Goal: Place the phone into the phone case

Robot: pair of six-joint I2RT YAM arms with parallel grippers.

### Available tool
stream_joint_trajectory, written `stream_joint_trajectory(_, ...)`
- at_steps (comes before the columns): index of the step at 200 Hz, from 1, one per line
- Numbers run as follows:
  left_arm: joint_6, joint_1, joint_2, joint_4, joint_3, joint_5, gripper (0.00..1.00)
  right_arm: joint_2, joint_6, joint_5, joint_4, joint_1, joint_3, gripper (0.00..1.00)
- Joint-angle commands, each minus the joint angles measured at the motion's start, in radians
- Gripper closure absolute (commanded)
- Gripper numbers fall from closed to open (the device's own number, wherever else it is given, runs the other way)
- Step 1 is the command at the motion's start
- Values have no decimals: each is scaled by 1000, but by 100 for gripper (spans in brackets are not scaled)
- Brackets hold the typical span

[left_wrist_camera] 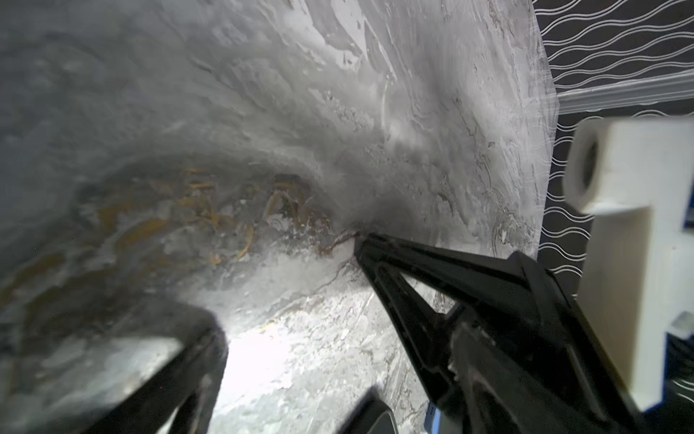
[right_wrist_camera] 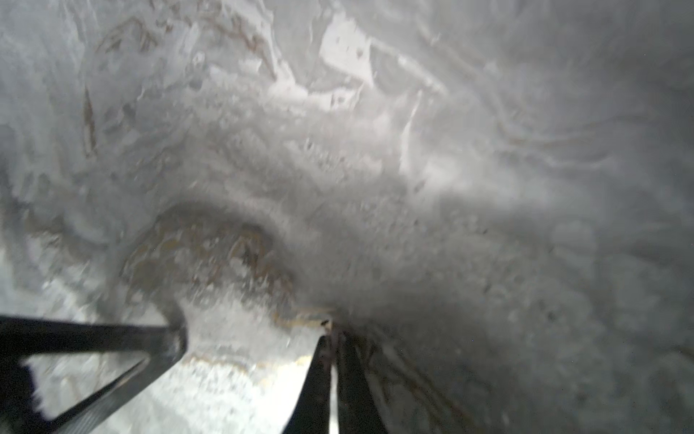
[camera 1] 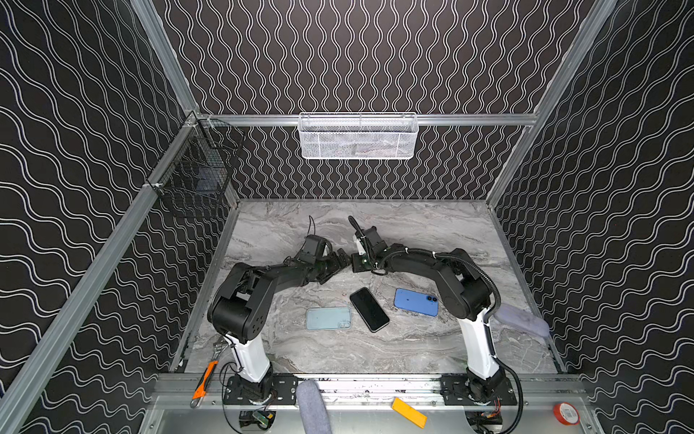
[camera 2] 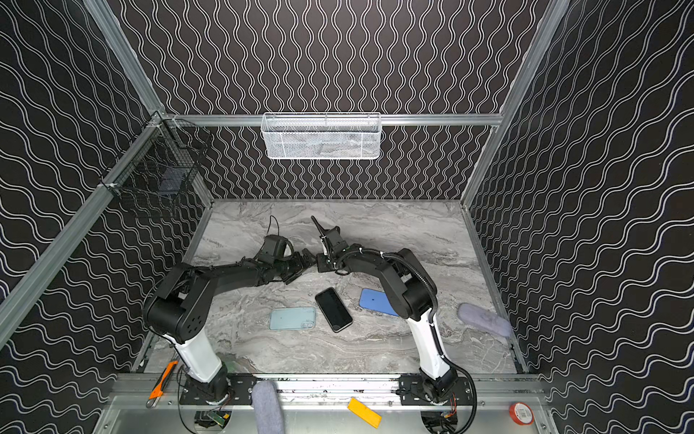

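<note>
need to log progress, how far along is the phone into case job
Done: nothing yet; the black phone lies bare beside the pale case. In hand: nothing; left gripper open, right gripper shut, both empty. Left: pick up the phone, seat it in the case.

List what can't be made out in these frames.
- Blue phone: camera end hidden behind the right arm in a top view.
- White basket: contents blurred by its mesh in both top views.
- Black wire basket: dark thing inside, too dim to name.
- Wrist views: table blurred; the case is out of frame.
- Left wrist view: dark corner cut off at the frame edge, unidentifiable.
</note>
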Motion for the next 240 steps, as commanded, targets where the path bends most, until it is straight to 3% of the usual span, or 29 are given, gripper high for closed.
stream_joint_trajectory(1,-2,2,-10,-11,8,22,2,-24,27,-36,-341,-35,-29,87)
stream_joint_trajectory(34,63,2,-43,-105,75,25,2,-183,-3,-48,-371,-85,-35,70)
stream_joint_trajectory(64,125,3,-74,-298,176,53,2,-331,-43,-75,-454,-88,-90,57)
stream_joint_trajectory(132,306,3,-194,-548,238,195,2,-641,-20,-132,-556,-28,-399,52)
stream_joint_trajectory(170,339,2,-221,-518,167,239,2,-603,-18,-111,-563,50,-438,47)
stream_joint_trajectory(240,355,2,-225,-507,151,194,2,-468,2,-38,-520,131,-419,49)
